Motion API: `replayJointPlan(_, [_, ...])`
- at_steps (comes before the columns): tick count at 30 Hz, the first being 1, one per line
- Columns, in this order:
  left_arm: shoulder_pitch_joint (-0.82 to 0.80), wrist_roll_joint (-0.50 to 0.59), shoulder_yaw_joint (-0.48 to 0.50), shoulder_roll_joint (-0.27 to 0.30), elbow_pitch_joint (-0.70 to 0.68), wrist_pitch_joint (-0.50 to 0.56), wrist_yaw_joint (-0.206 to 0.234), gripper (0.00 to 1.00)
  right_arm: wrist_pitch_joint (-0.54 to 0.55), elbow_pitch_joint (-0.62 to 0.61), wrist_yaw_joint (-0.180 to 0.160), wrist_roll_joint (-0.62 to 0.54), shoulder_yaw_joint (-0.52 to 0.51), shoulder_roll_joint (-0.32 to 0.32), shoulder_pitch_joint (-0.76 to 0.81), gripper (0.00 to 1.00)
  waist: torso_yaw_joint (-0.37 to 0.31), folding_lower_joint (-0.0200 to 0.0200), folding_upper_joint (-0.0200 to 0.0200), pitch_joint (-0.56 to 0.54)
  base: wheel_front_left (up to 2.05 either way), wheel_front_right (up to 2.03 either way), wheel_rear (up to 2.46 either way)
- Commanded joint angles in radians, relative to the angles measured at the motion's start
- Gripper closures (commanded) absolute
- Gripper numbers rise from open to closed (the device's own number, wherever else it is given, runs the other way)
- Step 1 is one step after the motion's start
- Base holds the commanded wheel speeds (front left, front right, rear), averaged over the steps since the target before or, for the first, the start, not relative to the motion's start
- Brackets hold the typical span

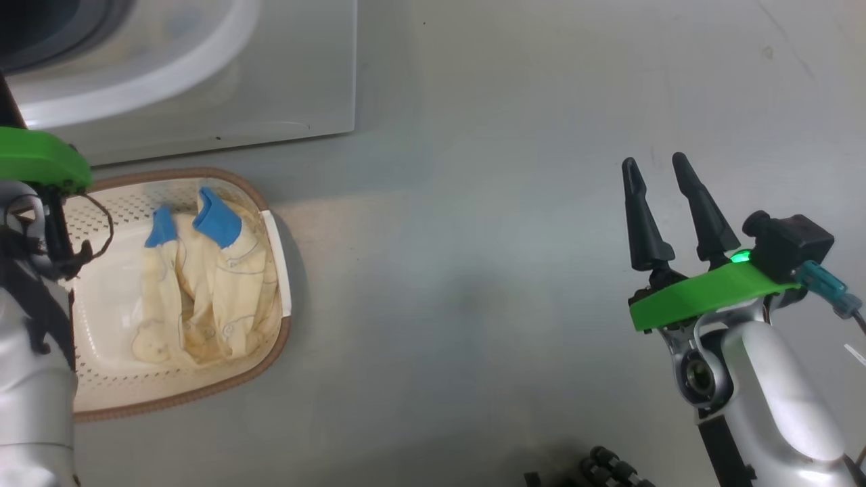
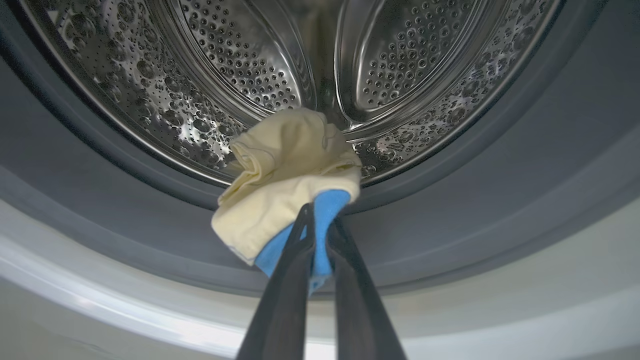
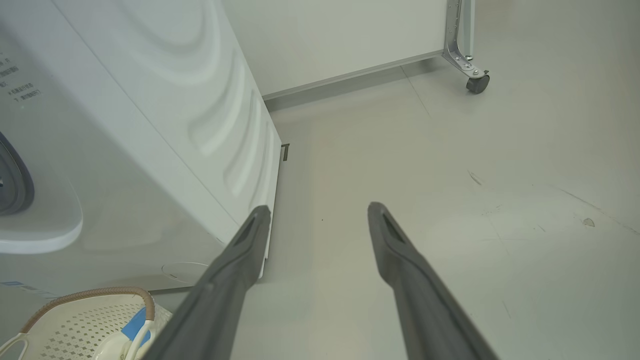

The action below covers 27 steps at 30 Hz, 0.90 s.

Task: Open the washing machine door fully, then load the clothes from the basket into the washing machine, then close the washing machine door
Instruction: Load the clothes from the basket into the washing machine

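Basket (image 1: 203,394) is sitting on the floor (image 1: 473,284) at the robot's left, just in front of the washing machine (image 1: 203,88). Clothes (image 1: 203,291) are lying crumpled in it, cream-yellow and taking up its right half. The left half is showing bare perforated plastic. Two blue cuffs (image 1: 216,220) are poking up at the end nearest the machine. The pale left forearm (image 1: 30,379) is covering the basket's left edge.

Left hand (image 2: 320,217) is clenching the blue cuff of one more garment (image 2: 285,165), cloth pinched between nearly closed fingers. The garment is hanging at the mouth of the drum (image 2: 225,65), above the grey rubber seal (image 2: 500,200), with its cream bulk bunching ahead of the fingertips.

Count: one basket, one gripped garment, two cuffs showing in the basket. The heap is too tangled to count pieces.

Right hand (image 1: 655,161) is hovering released, fingers spread and gripping nothing, over bare floor well right of the basket. Farther off, past the machine's side, a white panel (image 3: 340,35) is standing on one visible caster (image 3: 477,84).
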Motion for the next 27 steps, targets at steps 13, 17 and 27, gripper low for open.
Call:
replayJointPlan(13, [-0.189,-0.026,0.043,0.162,0.008,0.05,-0.01,1.0,-0.006,-0.036,0.003,-0.011,0.034,-0.002,-0.026,0.0,-0.007,0.0,0.0,0.068,0.0,0.0,0.0])
replayJointPlan(17, [-0.302,-0.044,0.039,0.197,0.04,0.114,-0.02,1.0,-0.006,-0.046,0.003,-0.006,0.045,-0.002,-0.038,0.0,-0.014,0.0,0.0,0.112,0.0,0.0,0.0])
replayJointPlan(27, [-0.56,-0.002,0.001,0.301,0.148,0.213,0.008,1.0,-0.006,-0.074,0.003,0.008,0.069,-0.002,-0.073,0.0,-0.053,0.0,0.0,0.217,0.0,0.0,0.0])
